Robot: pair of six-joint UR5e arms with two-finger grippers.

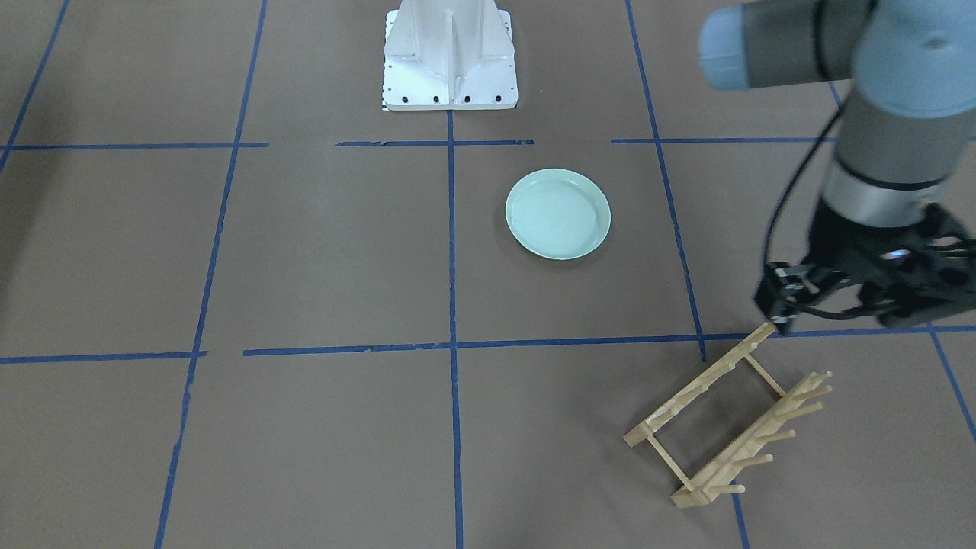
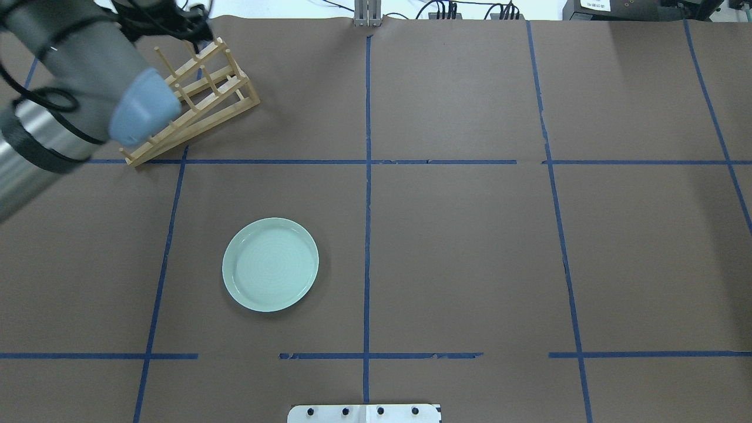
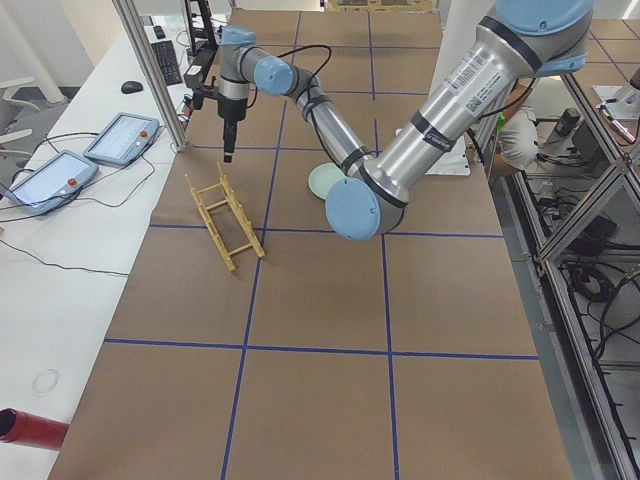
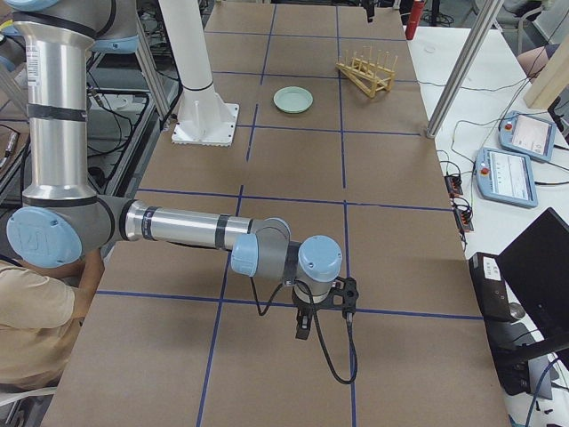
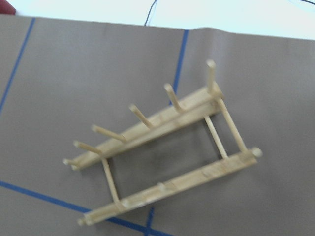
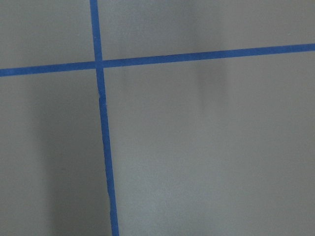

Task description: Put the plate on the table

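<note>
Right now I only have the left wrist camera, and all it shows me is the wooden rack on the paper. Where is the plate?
Observer: The plate lies flat on the table, in the grid square next to the robot's base. It is well apart from the rack, and nothing is holding it.
Operator: And how does my left hand sit relative to the rack?
Observer: The left hand hangs above one end of the rack, pointing down at a slant and carrying nothing. I cannot tell whether it is open or shut.
</note>
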